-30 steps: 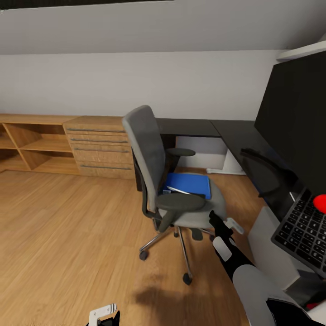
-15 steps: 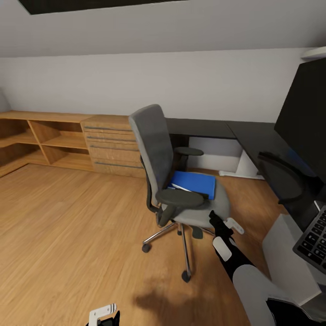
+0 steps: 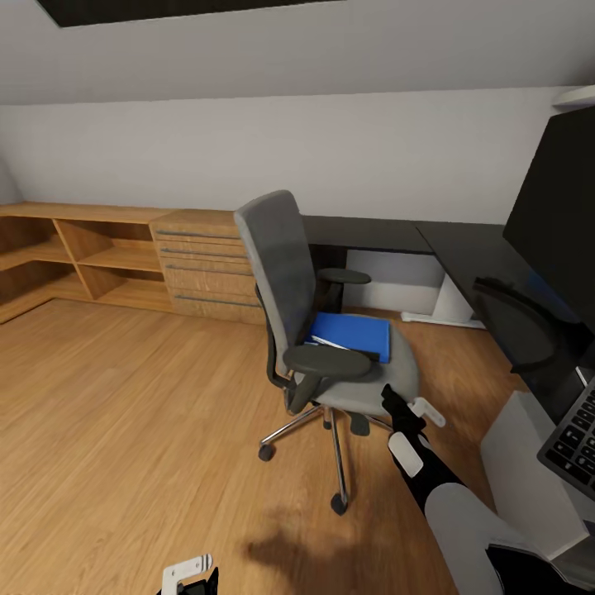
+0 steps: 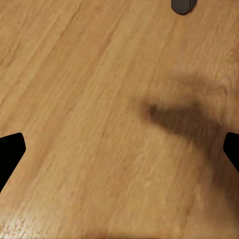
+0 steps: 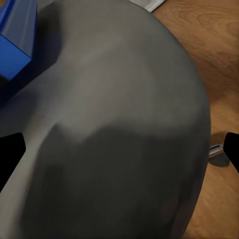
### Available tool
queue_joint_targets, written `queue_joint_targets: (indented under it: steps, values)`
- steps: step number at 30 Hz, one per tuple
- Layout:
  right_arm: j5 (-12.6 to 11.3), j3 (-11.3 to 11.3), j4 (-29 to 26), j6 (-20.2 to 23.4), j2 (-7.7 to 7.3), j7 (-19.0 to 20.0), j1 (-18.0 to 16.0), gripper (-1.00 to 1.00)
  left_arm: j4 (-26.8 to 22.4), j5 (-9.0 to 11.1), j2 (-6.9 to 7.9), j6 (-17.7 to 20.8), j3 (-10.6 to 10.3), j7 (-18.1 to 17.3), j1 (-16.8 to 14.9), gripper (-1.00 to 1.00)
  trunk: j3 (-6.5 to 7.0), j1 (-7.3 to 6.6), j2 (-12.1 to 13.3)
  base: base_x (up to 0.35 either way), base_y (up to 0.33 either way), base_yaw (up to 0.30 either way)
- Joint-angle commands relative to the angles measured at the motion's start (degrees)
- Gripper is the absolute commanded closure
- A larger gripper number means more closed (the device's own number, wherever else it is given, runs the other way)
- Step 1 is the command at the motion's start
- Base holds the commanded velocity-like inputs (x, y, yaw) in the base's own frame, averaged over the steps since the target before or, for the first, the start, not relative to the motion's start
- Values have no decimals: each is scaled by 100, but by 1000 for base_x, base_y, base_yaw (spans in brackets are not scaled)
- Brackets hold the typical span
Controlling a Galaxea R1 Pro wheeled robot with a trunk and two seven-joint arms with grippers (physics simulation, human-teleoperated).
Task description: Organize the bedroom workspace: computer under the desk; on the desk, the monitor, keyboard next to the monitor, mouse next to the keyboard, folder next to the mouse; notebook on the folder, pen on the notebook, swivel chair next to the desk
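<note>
Swivel chair (image 3: 322,322): grey padded seat and tall back, black armrests, chrome star base on dark casters; stands on the floor near the inner corner of the bench, apart from it, back toward the open room.

Folder (image 3: 354,335): flat, bright blue, rectangular, white page edge showing; lies on the chair seat between the armrests. In the right wrist view its blue corner (image 5: 17,42) rests on the rounded grey cushion.

Bench (image 3: 364,233): L-shaped, smooth black top, white legs; runs along the back wall and down the right side.

Monitor (image 3: 558,215): wide black panel on the right run of the bench, cut by the picture's edge.

Keyboard (image 3: 574,442): black with dark keys, partly seen at the right edge.

Floor (image 3: 124,421): light wood planks, wide open room left of the chair.

Dresser (image 3: 202,264): light wood, drawers and open shelving along the back wall, left of the bench.

Right gripper (image 3: 405,406): black fingers just off the front edge of the chair seat; in the wrist view the fingers (image 5: 11,154) stand wide apart, grasping nothing, with the seat cushion between them.

Left gripper (image 3: 192,578): low over bare floor; fingers (image 4: 10,149) spread wide, released, a dark caster (image 4: 182,5) beyond.
</note>
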Motion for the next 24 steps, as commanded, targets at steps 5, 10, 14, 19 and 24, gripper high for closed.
queue_joint_targets:
  steps: [5, 10, 14, 19, 24]
  values:
    - [-102, -9, 214, -34, -16, -5, 1, -100, -13, 55, -4, 33, 4, 11, 1, -100, -6, 0, -1, 0, 0, 0]
    - [-102, -9, 213, -35, -22, -12, 1, -100, -13, 55, -4, 33, 4, 11, 1, -100, -6, 0, -1, 0, 0, 0]
    - [-102, -9, 213, -35, -22, -13, 1, -100, -13, 55, -4, 33, 4, 11, 1, -100, -6, 0, -1, 0, 0, 0]
    - [-102, -9, 213, -37, -26, -9, 1, -100, -13, 56, -4, 28, 2, 11, 1, -100, -6, 0, -1, 0, 2, 0]
    - [-102, -9, 213, -43, -32, -8, 1, -100, -13, 55, -4, 25, 4, 11, 1, -100, -6, 0, -1, 0, 90, 0]
